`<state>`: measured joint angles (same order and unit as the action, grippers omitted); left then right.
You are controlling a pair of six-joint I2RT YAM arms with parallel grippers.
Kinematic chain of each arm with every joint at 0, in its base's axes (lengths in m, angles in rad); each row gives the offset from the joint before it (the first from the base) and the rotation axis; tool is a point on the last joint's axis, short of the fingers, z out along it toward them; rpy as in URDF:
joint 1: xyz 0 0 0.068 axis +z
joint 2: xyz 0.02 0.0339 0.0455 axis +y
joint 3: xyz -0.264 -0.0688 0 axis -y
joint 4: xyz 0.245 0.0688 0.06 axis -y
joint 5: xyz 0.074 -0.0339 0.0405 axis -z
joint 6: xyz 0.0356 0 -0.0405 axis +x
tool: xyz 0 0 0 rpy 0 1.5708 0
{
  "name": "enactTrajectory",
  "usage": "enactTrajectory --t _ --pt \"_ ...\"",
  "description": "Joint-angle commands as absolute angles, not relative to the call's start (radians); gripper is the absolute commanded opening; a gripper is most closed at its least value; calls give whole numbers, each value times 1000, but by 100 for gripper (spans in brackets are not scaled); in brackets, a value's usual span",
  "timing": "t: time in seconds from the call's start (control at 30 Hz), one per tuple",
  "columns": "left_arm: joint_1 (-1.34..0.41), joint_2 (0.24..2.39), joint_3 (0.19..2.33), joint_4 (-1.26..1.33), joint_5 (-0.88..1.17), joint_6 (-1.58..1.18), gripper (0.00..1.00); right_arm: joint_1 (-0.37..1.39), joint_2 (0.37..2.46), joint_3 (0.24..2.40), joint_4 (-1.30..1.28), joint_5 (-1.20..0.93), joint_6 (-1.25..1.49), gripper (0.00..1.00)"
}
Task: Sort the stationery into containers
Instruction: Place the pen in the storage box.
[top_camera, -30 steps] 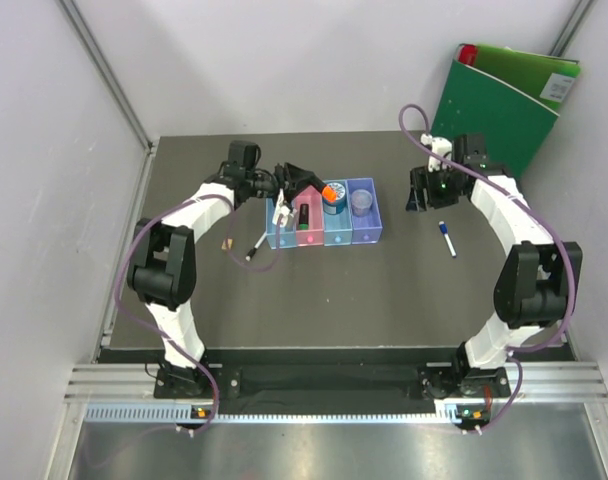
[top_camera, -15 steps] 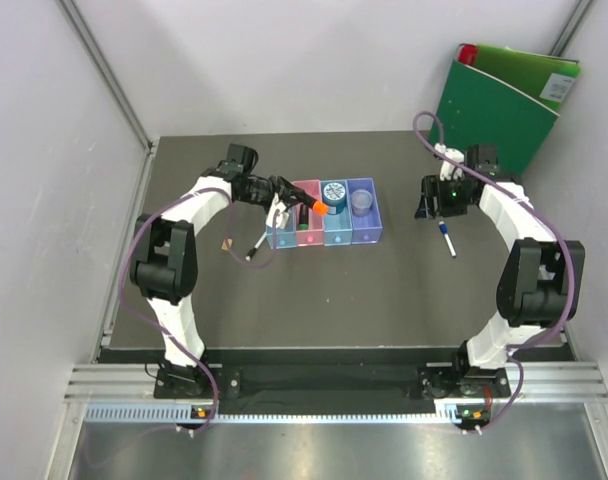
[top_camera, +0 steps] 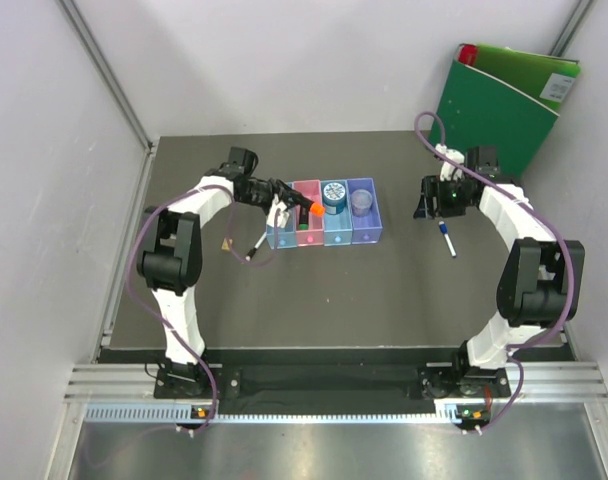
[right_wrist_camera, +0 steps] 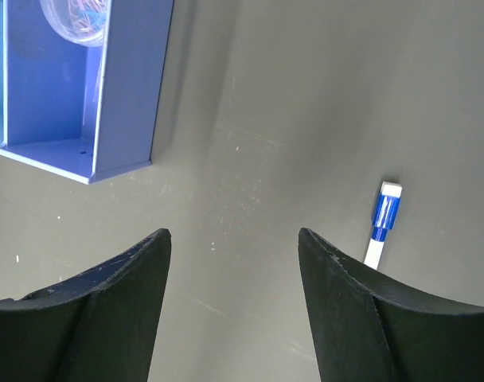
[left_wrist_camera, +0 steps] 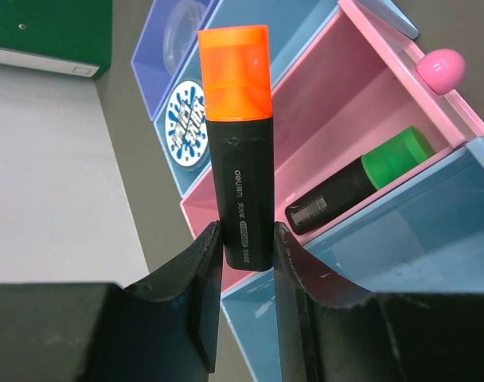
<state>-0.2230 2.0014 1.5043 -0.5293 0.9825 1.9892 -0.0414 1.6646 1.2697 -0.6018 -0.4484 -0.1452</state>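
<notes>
My left gripper [top_camera: 287, 205] [left_wrist_camera: 246, 232] is shut on a black marker with an orange cap [left_wrist_camera: 238, 143] [top_camera: 306, 209] and holds it over the pink bin [left_wrist_camera: 337, 127] [top_camera: 308, 236]. A black marker with a green cap [left_wrist_camera: 361, 187] lies in that pink bin. The blue tape roll [top_camera: 334, 195] [left_wrist_camera: 186, 123] sits in the light blue bin beside it. My right gripper [top_camera: 427, 204] [right_wrist_camera: 234, 232] is open and empty above the table, right of the purple bin [right_wrist_camera: 122, 95]. A thin white pen with a blue cap [top_camera: 447, 238] [right_wrist_camera: 383, 219] lies just right of it.
Another white pen [top_camera: 256, 245] and a tiny piece [top_camera: 226, 245] lie left of the bin row. The purple bin [top_camera: 364, 232] holds a clear round box. The big green binder [top_camera: 504, 100] leans at the back right.
My left gripper has brought the orange-capped marker down over the pink bin. My right gripper has shifted right toward the blue-capped pen.
</notes>
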Motion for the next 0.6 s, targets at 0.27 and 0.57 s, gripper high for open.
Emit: enactTrajectory --t 0.27,0.57 --pt "-221 2051 1545 -480 1026 2663 17 -52 1643 1258 -548 -480 -126 65" --pt "-221 2062 1548 -469 1023 2663 39 -52 1646 1256 -545 -482 -123 65"
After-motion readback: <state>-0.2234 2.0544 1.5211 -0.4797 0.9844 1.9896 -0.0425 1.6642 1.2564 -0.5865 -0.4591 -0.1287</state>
